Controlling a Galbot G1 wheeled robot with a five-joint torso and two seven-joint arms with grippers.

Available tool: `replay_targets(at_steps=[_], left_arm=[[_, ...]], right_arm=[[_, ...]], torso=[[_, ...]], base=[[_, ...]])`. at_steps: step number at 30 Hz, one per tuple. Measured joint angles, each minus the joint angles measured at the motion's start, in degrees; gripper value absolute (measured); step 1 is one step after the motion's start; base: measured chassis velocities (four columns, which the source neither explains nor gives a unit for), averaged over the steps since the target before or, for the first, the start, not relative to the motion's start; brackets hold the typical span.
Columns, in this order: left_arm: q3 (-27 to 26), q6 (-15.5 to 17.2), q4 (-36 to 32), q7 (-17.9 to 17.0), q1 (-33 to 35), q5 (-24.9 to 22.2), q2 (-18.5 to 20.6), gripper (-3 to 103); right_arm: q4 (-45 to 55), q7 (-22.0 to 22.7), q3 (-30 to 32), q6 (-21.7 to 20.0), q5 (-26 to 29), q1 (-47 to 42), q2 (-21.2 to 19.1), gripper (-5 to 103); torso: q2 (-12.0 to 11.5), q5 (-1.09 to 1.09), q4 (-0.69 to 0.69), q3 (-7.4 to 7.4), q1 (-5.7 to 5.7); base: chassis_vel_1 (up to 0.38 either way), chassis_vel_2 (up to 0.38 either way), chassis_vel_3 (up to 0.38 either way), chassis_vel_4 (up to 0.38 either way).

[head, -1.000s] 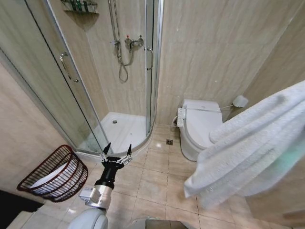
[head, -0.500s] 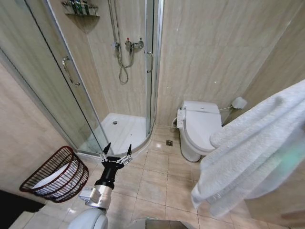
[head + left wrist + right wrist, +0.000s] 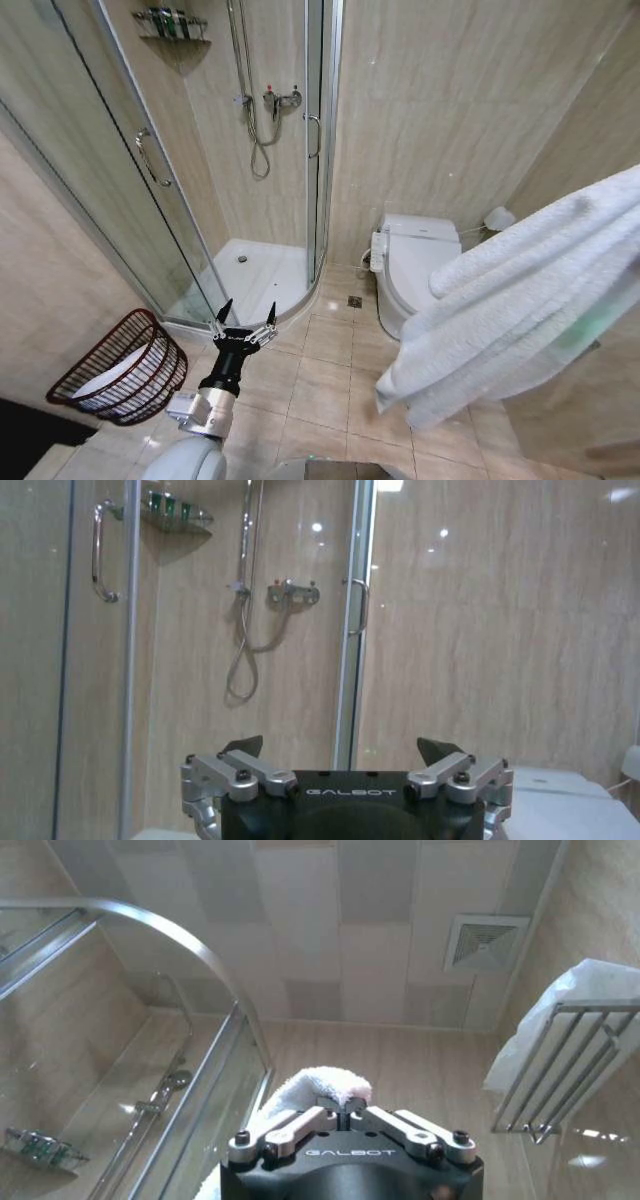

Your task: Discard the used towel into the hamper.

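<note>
Your towel (image 3: pixel 520 300) is off its rail and in the air: a thick white fold of it hangs across the right side of the head view, draped down over the tiled floor (image 3: pixel 330 385) beside the toilet (image 3: pixel 415 265). In the right wrist view, a tuft of the same white cloth sits pinched between the closed fingers of the right gripper (image 3: pixel 343 1108), which points up toward the ceiling, so you have it clenched on the towel and held high.

That puts you at the carry stage, by my reading. The pick-up looks done; what is left is bringing the towel across and letting it go. The hamper (image 3: pixel 120 368) stands on the floor at the lower left of the head view, against the wall and just outside the glass shower enclosure (image 3: pixel 200 180). It leans slightly, open mouth facing up and toward you, and something white already lies inside. The towel and the hamper are well apart, on opposite sides of the scene, with your left arm between them.

Your left gripper (image 3: pixel 246 322) is low in the middle of the head view, over the floor near the shower's curved threshold. Its fingers are spread and hold nothing; the left wrist view shows both tips parted against the shower door.
</note>
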Motion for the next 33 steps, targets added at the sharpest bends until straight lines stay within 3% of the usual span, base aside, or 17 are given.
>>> replay_targets(at_steps=[33], left_arm=[[0.00, 0.00, 0.00, 0.00, 0.00, 0.00, 0.00, 100]], right_arm=[[0.41, 0.01, 0.70, 0.23, 0.64, -0.43, 0.08, 1]], torso=[[9.19, 0.00, 0.00, 5.04, 4.14]], base=[[0.000, 0.000, 0.000, 0.000]])
